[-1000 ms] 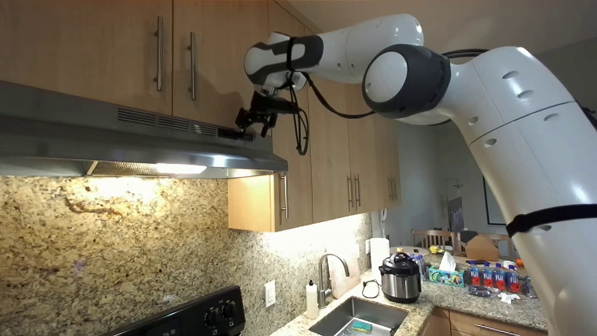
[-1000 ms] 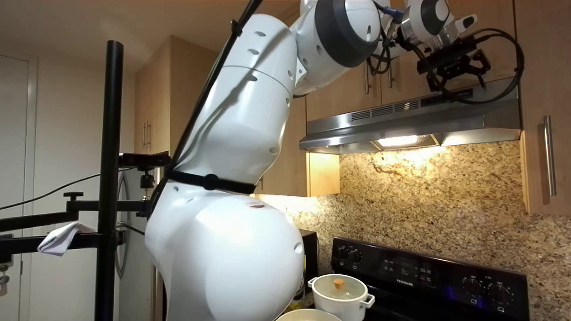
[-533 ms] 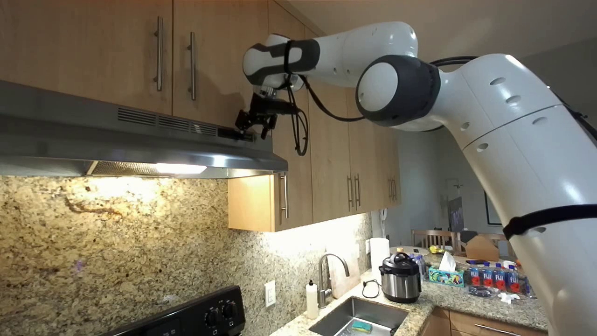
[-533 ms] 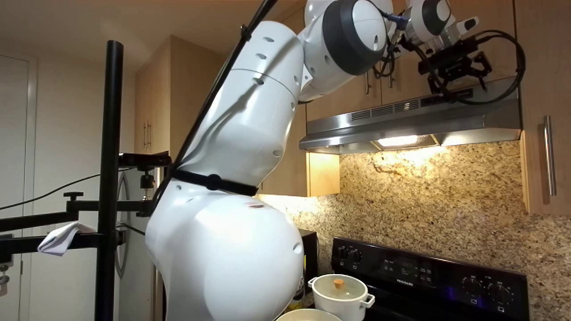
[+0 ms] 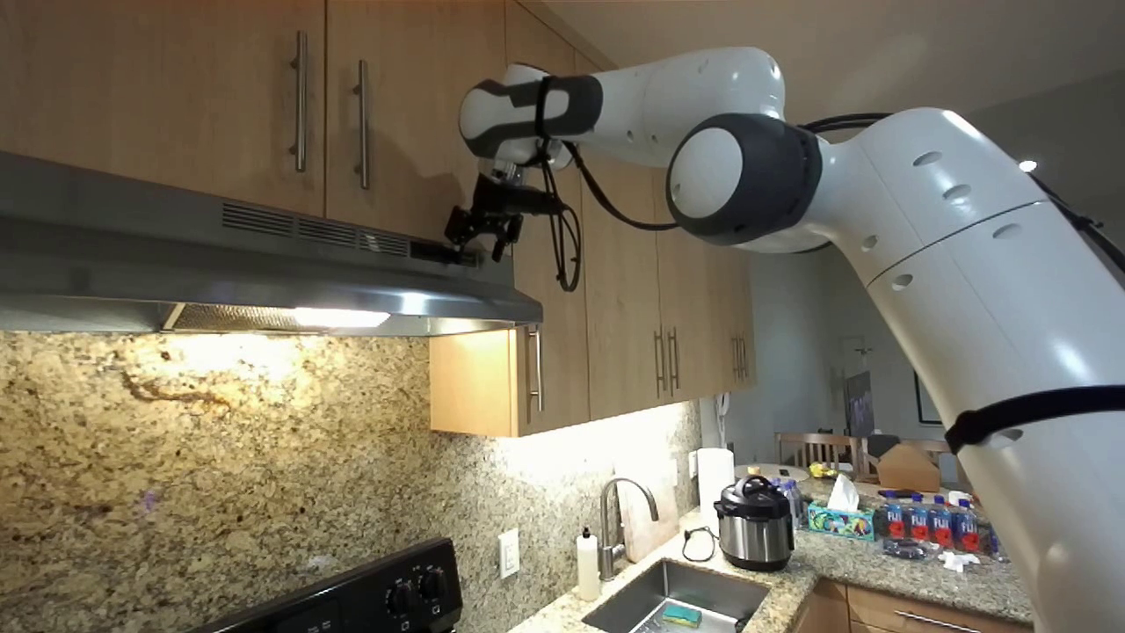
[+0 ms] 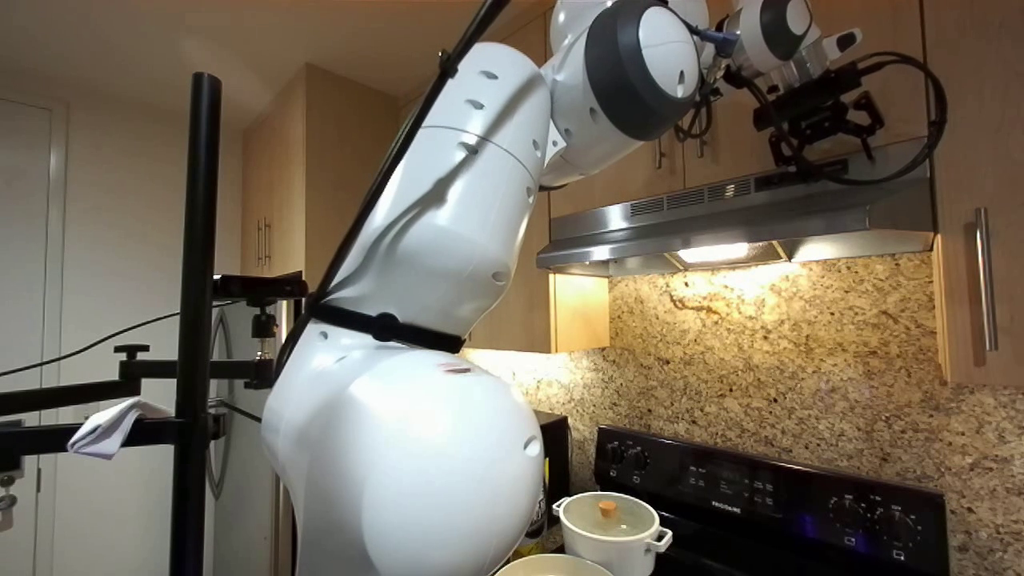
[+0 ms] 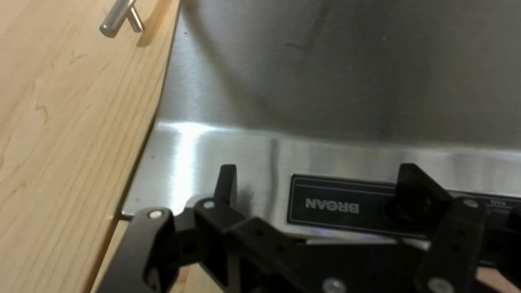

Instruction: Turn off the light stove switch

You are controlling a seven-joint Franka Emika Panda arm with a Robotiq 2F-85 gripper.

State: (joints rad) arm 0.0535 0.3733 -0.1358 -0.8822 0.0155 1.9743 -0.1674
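The stove hood's black BROAN switch panel (image 7: 325, 205) is set in its steel front. It also shows in both exterior views (image 5: 431, 252) (image 6: 774, 181). A dark round knob (image 7: 390, 212) on the panel is partly hidden behind the right finger in the wrist view. My gripper (image 7: 319, 170) is open and empty, its fingers spread across the panel's BROAN end. It also shows at the hood front in both exterior views (image 5: 476, 248) (image 6: 828, 154). I cannot tell whether the right finger touches the knob. The hood light (image 5: 343, 317) (image 6: 712, 253) is lit.
Wooden cabinets with bar handles (image 5: 362, 123) stand above the hood. A side cabinet (image 7: 73, 122) borders the hood's end. The black stove panel (image 6: 728, 488) and a white lidded pot (image 6: 612, 540) are below. A cable loop (image 6: 932, 120) hangs from the wrist.
The elbow and upper arm have dropped and shifted toward the hood. The gripper has stayed almost in place at the panel, still open. The hood light is lit throughout.
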